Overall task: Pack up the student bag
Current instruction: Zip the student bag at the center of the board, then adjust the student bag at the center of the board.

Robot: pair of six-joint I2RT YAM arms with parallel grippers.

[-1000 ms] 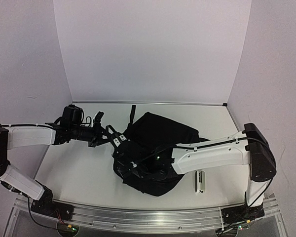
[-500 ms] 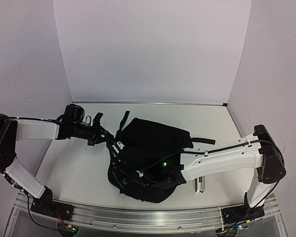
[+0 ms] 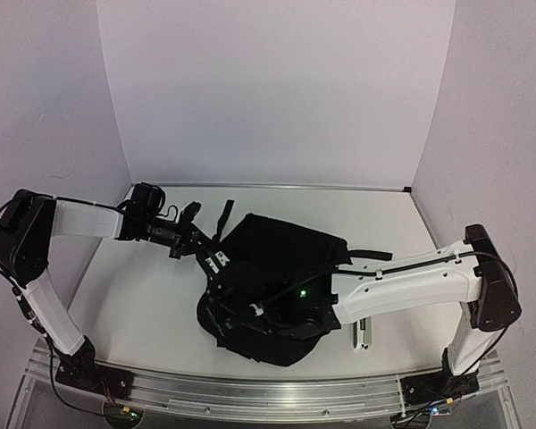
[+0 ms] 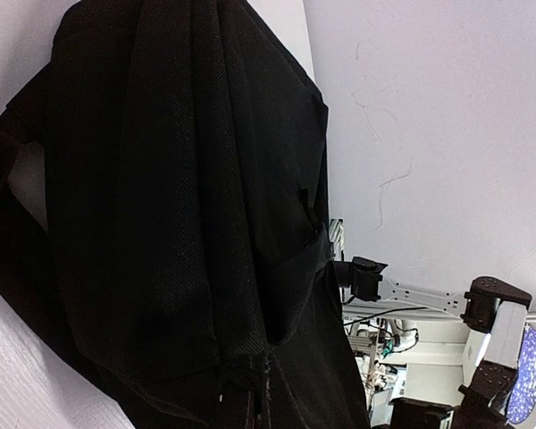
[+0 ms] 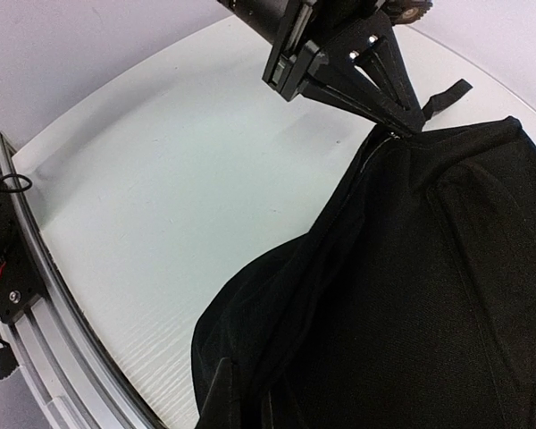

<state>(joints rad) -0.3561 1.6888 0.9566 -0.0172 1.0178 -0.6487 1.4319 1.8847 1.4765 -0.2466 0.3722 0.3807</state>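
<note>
Left pincer [image 5: 395, 127] clamps student bag [image 5: 429, 268] (right pincer [image 3: 237, 314] closed).

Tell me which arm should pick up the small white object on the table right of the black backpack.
Right, probably. The small white object lies beside the right arm; the left gripper is shut on the left edge of the large soft black fabric backpack.
</note>
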